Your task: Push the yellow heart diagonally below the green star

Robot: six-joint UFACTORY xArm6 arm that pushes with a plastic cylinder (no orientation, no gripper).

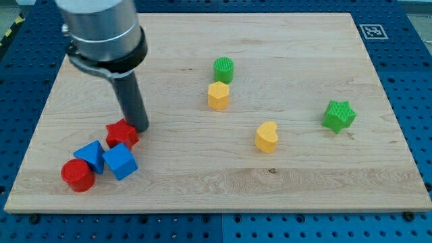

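Tip [138, 127] touching red block [122, 134], far left of yellow heart [266, 137]; green star [338, 115] upper right of heart; fingers' state impossible to tell.

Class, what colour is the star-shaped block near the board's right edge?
Green: the star shows plainly in the camera view, the only view.

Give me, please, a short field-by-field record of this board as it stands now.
tip: my tip, beside the red star-like block, view's left
yellow heart: centre-right, apart from other blocks
green star: right of and slightly above the heart
top pair: green cylinder touching yellow hexagon
left cluster: two blue blocks, red cylinder
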